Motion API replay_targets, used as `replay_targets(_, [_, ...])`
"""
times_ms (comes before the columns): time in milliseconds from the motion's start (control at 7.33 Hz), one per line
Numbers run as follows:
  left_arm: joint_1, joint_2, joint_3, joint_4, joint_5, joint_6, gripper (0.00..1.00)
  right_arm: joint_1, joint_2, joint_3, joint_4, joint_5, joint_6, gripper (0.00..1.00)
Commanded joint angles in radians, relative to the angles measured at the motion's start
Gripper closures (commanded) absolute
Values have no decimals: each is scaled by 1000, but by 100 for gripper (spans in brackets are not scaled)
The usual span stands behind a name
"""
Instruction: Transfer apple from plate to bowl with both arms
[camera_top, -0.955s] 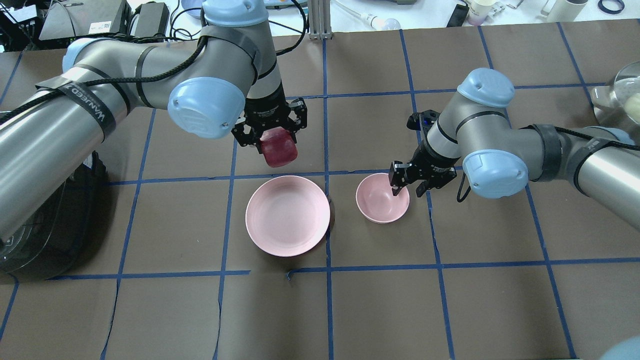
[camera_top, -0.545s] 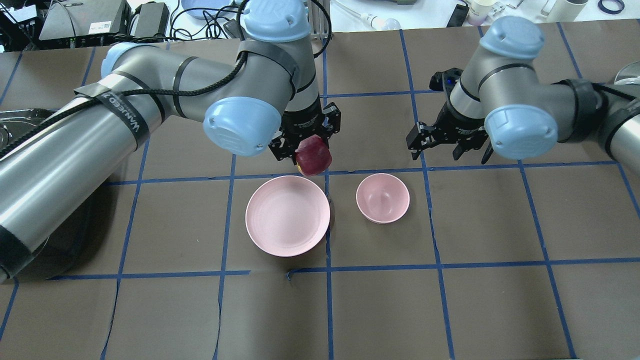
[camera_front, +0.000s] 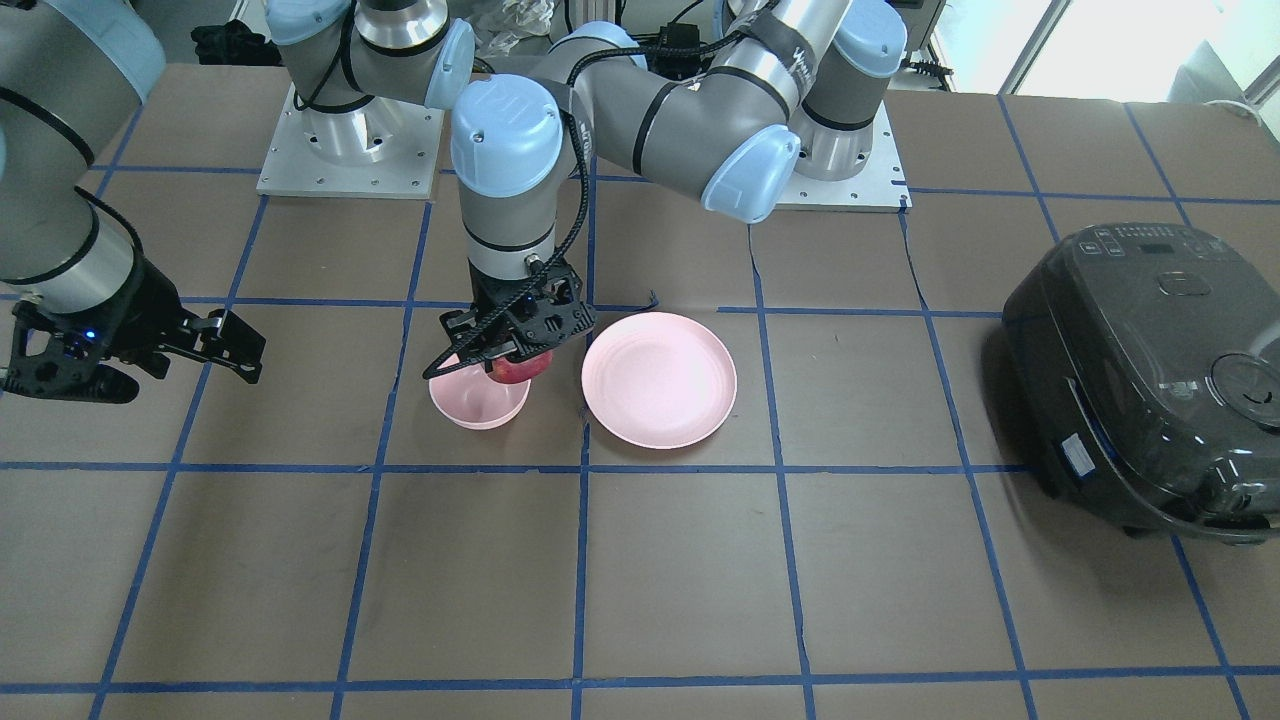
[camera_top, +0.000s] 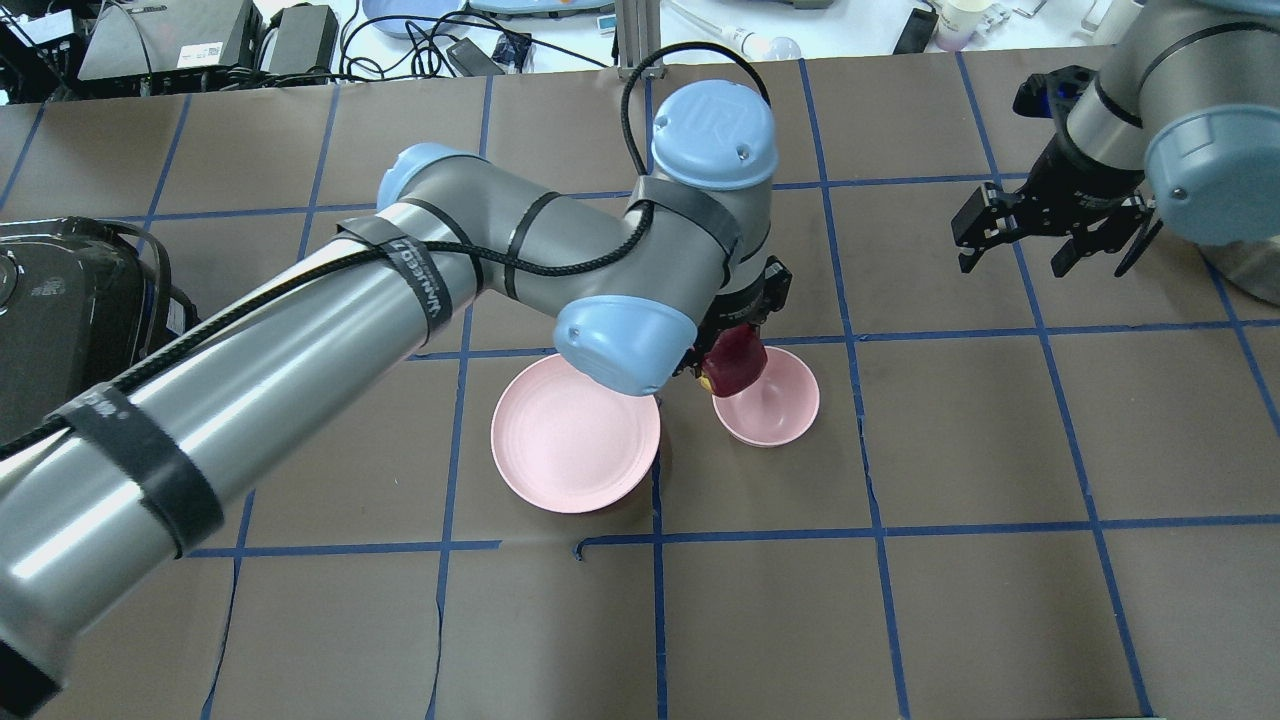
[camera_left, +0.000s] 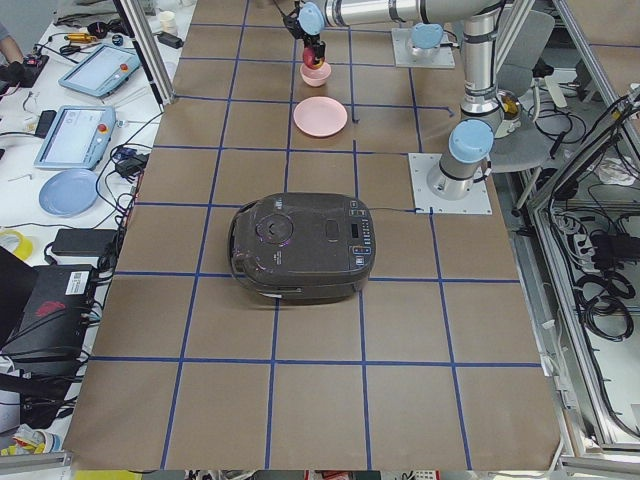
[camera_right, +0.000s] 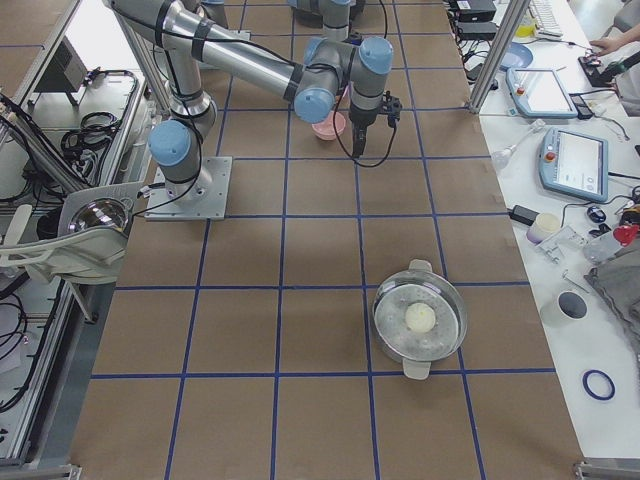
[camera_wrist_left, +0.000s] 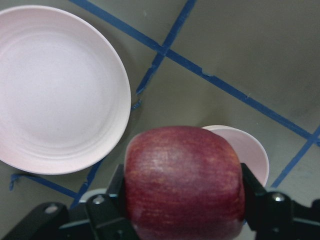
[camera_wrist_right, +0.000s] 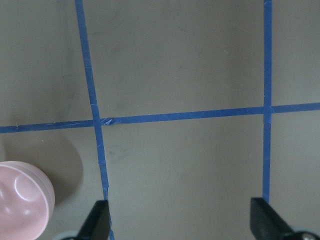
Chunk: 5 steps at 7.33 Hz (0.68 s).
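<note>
My left gripper (camera_top: 735, 350) is shut on the dark red apple (camera_top: 737, 364) and holds it just above the far-left rim of the small pink bowl (camera_top: 775, 410). In the left wrist view the apple (camera_wrist_left: 185, 180) sits between the black fingers (camera_wrist_left: 107, 210), with the bowl (camera_wrist_left: 247, 152) below it and the plate (camera_wrist_left: 55, 90) to its left. The wide pink plate (camera_top: 575, 432) lies bare to the bowl's left. My right gripper (camera_top: 1050, 250) is open and empty, raised well to the right of the bowl. The front view shows the apple (camera_front: 513, 368) over the bowl (camera_front: 478, 402).
A black rice cooker (camera_front: 1150, 370) stands at the table's left end. A metal pot (camera_right: 420, 318) with a pale ball in it stands at the right end. Blue tape lines grid the brown table (camera_top: 900, 600). Cables and devices lie beyond the far edge.
My left arm has carried the apple rightward and down, from behind the plate to over the bowl. My right gripper has risen and drawn back from the bowl to the far right.
</note>
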Motion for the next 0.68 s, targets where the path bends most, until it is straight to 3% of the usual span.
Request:
replay_targets(0, [-59,-71,-4,58,3,-39,100,-9,-20,-15,51,-2,-6,0])
replay_targets(545, [-61,-130,-5,103,11,-3,100,-10,-18,-15,57,-5,-6,0])
